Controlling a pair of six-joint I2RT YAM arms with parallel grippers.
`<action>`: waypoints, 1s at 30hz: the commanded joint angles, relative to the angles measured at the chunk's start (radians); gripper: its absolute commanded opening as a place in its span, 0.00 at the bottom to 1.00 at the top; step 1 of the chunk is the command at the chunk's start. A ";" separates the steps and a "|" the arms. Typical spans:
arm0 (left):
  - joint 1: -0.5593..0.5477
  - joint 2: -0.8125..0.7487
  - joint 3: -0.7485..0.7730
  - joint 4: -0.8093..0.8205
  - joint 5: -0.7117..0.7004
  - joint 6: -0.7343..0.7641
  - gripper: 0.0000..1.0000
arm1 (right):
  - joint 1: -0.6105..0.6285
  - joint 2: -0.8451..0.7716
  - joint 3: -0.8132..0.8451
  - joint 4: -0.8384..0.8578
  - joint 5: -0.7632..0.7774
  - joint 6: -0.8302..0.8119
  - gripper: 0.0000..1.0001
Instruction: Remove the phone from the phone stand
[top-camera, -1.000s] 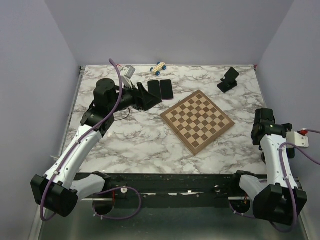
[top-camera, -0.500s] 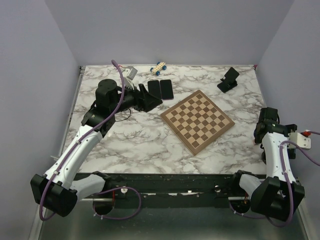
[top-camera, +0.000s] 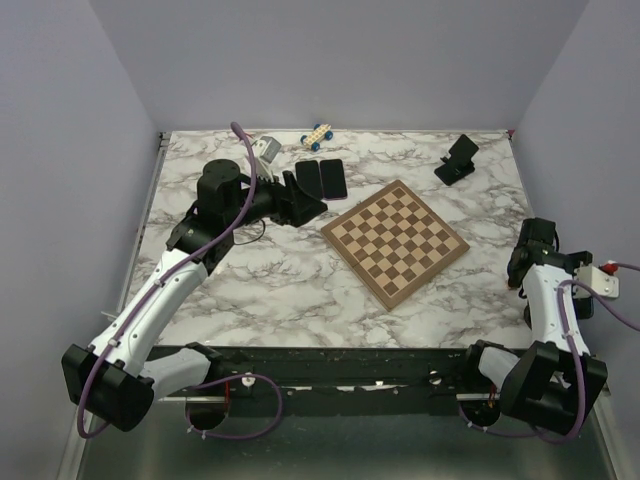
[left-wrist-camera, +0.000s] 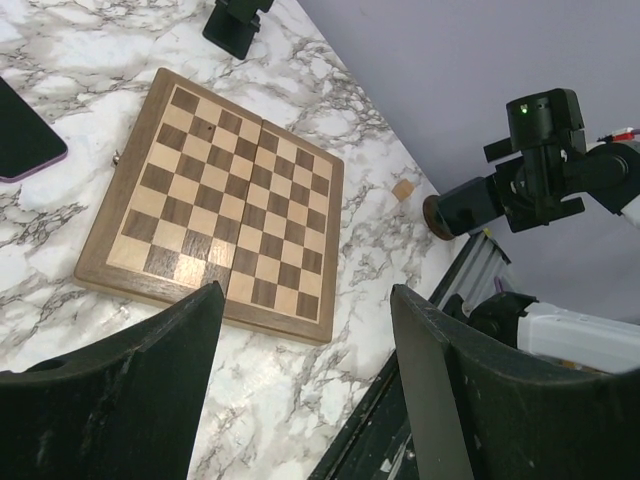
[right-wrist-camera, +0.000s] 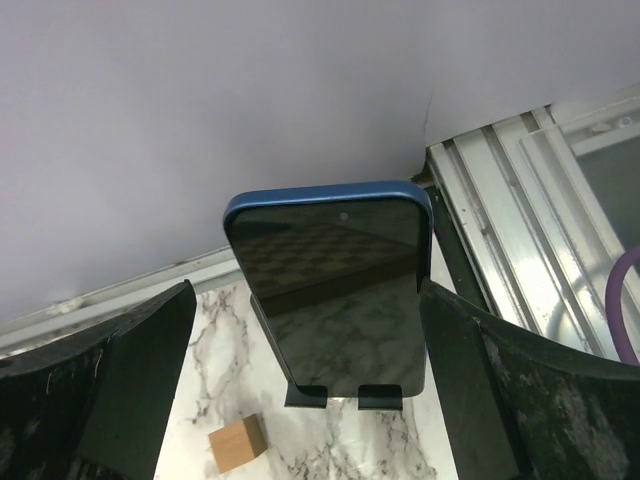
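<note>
In the right wrist view a phone with a dark screen and a blue case leans upright in a black phone stand, held by two front lips. My right gripper is open, one finger on each side of the phone, a little short of it and not touching. In the top view the right gripper is at the table's right edge and hides the phone and stand. My left gripper is open and empty beside the chessboard; it also shows in the left wrist view.
A chessboard lies mid-table. Two flat black phones lie at the back with a toy car behind them. A second black stand sits at the back right. A small wooden cube lies near the phone stand. The wall and a metal rail are close behind the phone.
My left arm has shifted slightly right, towards the chessboard. My right arm has turned a little at the table's right edge. Both grippers stay open.
</note>
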 joint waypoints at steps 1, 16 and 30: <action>-0.014 0.007 0.020 -0.014 -0.030 0.027 0.76 | -0.027 0.008 -0.047 0.068 0.034 -0.009 1.00; -0.028 -0.002 0.029 -0.019 -0.020 0.027 0.76 | -0.029 -0.042 -0.053 0.108 0.009 -0.170 1.00; -0.043 -0.033 0.030 -0.024 -0.031 0.033 0.76 | -0.029 -0.135 -0.073 0.108 -0.037 -0.243 1.00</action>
